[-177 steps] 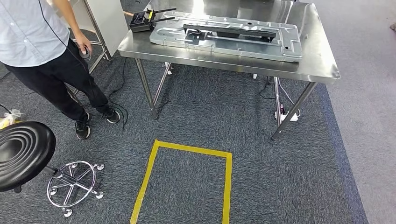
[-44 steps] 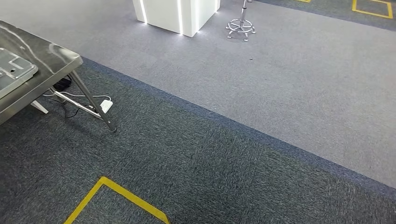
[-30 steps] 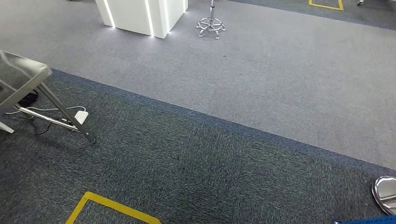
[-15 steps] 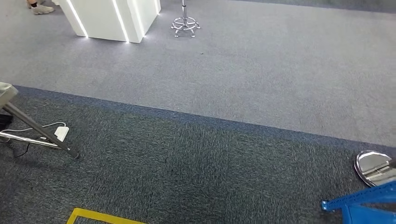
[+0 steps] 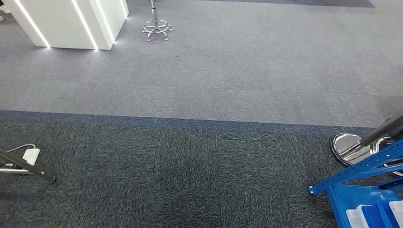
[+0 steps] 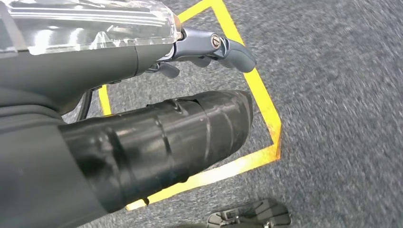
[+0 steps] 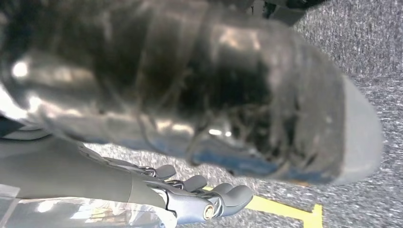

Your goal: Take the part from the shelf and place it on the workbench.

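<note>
Down at my sides, both arms hang over the dark carpet. My left hand (image 6: 209,47) points at the floor above a square of yellow tape (image 6: 266,118); its fingers (image 6: 235,52) lie loosely curled and close together, with nothing between them. My right hand (image 7: 199,199) hangs the same way, its fingers (image 7: 228,194) gently bent, side by side, holding nothing, with a strip of yellow tape (image 7: 280,207) on the carpet just past them.

Ahead, in the head view, the blue shelf (image 5: 361,168) shows at the lower right, with blue and white bins (image 5: 375,216) on its bottom level. I cannot tell which item there is the part. Just beside the shelf stands the round chrome base of a black post. Far off at the upper left stands a white counter (image 5: 71,23) with lit edges, and a stool base (image 5: 157,28) near it. A metal table leg (image 5: 28,171) and a white power strip (image 5: 31,156) lie at the left edge.
</note>
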